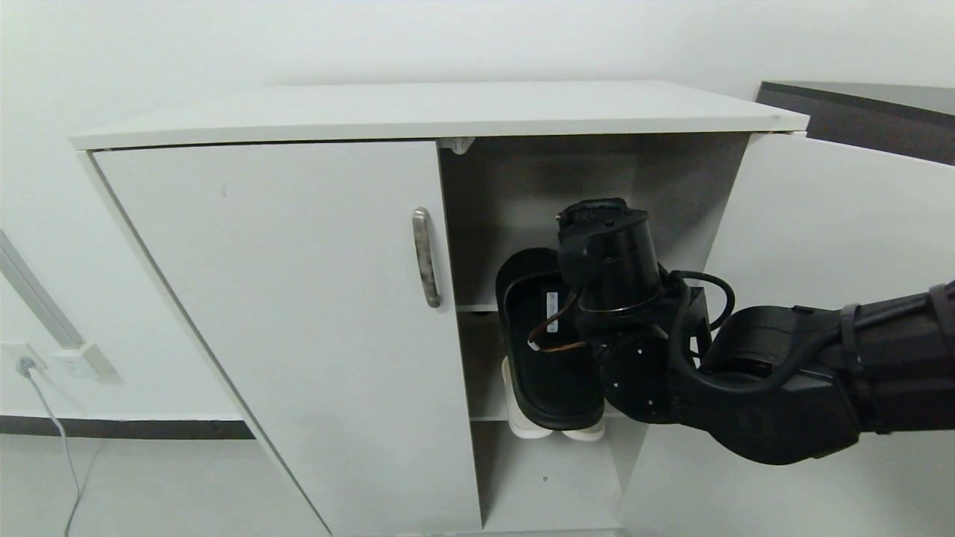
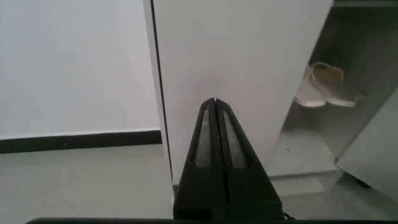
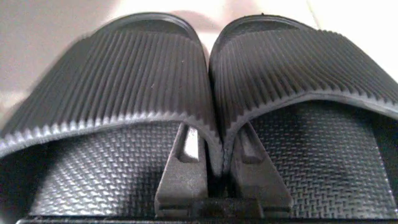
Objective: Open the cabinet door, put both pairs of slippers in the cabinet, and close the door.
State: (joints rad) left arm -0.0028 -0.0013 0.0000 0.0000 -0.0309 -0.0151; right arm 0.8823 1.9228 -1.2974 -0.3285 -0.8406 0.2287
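Observation:
The white cabinet (image 1: 440,112) has its left door (image 1: 283,313) closed and its right door (image 1: 828,253) swung open. My right arm's wrist (image 1: 619,298) is inside the open half, holding a pair of black slippers (image 1: 541,350) at the height of the middle shelf. My right gripper (image 3: 214,165) is shut on the black slippers (image 3: 205,81), pinching the inner edges of both ribbed straps together. A pair of white slippers (image 1: 556,431) lies on the lower shelf, just under the black pair. My left gripper (image 2: 214,106) is shut and empty, facing the closed door (image 2: 236,56), with the white slippers (image 2: 326,87) off to one side.
A metal handle (image 1: 425,257) runs down the closed door's edge. A wall socket with a cable (image 1: 26,367) sits low to the left of the cabinet. A dark tabletop (image 1: 865,104) shows behind the open door. The bottom compartment (image 1: 545,477) holds nothing.

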